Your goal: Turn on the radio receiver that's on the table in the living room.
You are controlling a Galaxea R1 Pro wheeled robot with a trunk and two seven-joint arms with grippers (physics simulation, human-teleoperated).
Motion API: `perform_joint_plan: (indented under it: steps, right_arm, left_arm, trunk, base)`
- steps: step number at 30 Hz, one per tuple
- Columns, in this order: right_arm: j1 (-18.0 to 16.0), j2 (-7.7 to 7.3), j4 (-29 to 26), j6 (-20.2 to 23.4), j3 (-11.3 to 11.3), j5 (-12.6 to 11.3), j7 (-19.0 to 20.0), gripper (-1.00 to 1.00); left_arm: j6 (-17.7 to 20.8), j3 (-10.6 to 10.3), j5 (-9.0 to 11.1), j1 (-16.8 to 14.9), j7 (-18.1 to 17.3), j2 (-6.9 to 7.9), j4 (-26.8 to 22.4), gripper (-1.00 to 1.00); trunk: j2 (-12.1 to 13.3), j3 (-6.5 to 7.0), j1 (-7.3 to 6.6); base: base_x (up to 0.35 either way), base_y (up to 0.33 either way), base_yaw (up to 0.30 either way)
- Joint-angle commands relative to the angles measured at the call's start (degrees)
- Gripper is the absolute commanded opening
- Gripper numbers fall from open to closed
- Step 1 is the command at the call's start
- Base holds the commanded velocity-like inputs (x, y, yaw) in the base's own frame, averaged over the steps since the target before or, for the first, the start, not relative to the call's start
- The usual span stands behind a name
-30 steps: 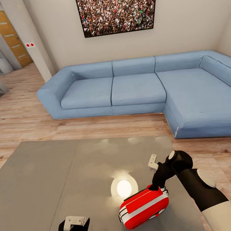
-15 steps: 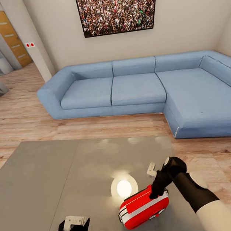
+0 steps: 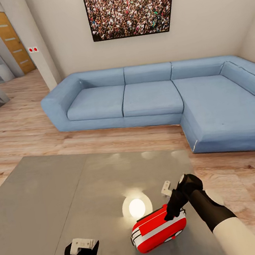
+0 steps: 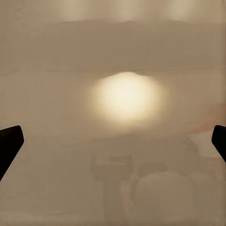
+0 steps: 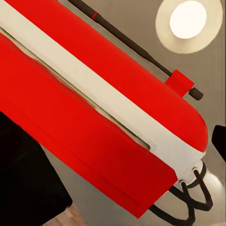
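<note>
Landmark: the radio (image 3: 159, 228), lying tilted on the near part of the table (image 3: 52, 197), red body with a white edge band, toward the table's right side. Nearest the camera, to the left of the radio and well apart from it, the left gripper (image 3: 83, 245) hangs low over the table top; the left wrist view shows its two dark fingertips (image 4: 9, 143) at opposite edges with bare glossy table between them, so it is spread wide and holding nothing, probably parked out of the way. At the radio's far right end the right gripper (image 3: 171, 203) comes down onto the red top; its light bracket (image 3: 166, 188) stands clear above and behind the radio while the dark part meets the casing. Whether it is clenched or released I cannot tell: the contact is hidden by the wrist. The right wrist view looks straight down the radio's edge band (image 5: 94, 99), with the thin handle (image 5: 136, 49) running alongside. Judgement: the arm is placed to press a switch, not to lift. Just beyond the radio, a bright lamp reflection (image 3: 136, 207) sits on the table. Farther back lie the wood floor (image 3: 29, 130), the blue sofa (image 3: 148, 99), and the crowd photo (image 3: 131, 5) on the wall.
</note>
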Motion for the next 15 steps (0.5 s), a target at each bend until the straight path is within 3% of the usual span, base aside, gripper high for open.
perform_joint_plan:
  steps: [1,15]
  right_arm:
    - [0.0,0.0,0.0,0.0,0.0,0.0,-0.1,1.0]
    - [0.0,0.18,6.0,-3.1,-0.1,0.2,-4.2,1.0]
  left_arm:
    - [0.0,0.0,0.0,0.0,0.0,0.0,0.0,1.0]
    - [0.0,0.0,0.0,0.0,0.0,-0.06,-0.1,1.0]
  trunk:
    - [0.0,0.0,0.0]
    - [0.0,0.0,0.0]
  base:
    - [0.0,0.0,0.0]
    - [0.0,0.0,0.0]
